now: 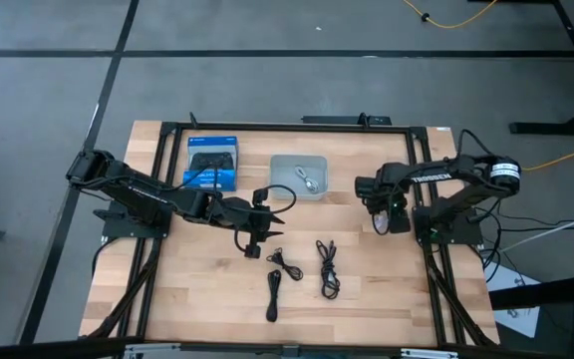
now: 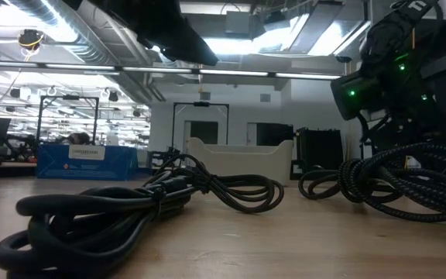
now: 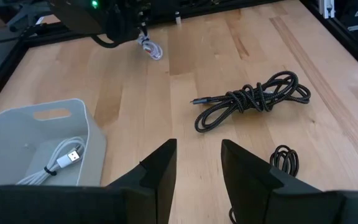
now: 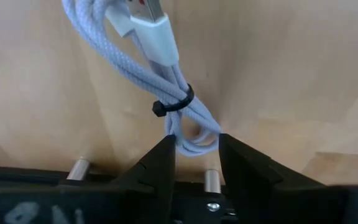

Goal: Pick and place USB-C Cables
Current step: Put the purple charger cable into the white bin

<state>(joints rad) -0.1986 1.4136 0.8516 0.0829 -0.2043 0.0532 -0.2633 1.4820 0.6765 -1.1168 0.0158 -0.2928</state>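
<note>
Pinched between the fingers of the right end effector (image 4: pixel 194 152), a light grey USB-C cable (image 4: pixel 166 93) hangs clear of the table (image 1: pixel 387 289) for carrying. The left end effector (image 3: pixel 197 165) is held open above it, a black braided cable (image 3: pixel 250 99) lying ahead and the grey bin (image 3: pixel 92 134) beside.

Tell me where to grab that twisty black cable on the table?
I'd grab the braided black cable at its wrapped middle, where the strands bunch thickest. It lies flat, so the open left end effector should come down from above, closing across its narrow width.
</note>
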